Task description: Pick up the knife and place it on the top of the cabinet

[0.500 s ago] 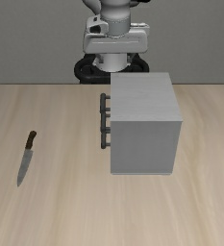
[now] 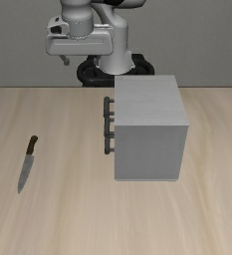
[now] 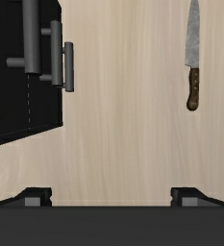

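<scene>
**Item 1, gripper** (image 3: 112, 196): mine. Fingertips (image 3: 32, 196) spread wide, nothing between them. It is carried high above the table (image 2: 68, 214), probably so that the knife and the cabinet both stay in sight before I descend.

**Item 2, knife** (image 2: 27, 164): lies flat on the bare table near the edge on the exterior view's left, well apart from the cabinet. It has not yet been picked up.
- Blade (image 3: 192, 34): pale grey, narrow, tapering to a point.
- Handle (image 3: 192, 89): dark brown, possibly riveted; I cannot tell.
- Handling: slim and low-lying, so I judge it is best pinched across its width.

**Item 3, cabinet** (image 2: 147, 125): grey box. Dark drawer handles (image 3: 54, 58) on the face towards the knife. The top is flat, and it is the destination.
</scene>
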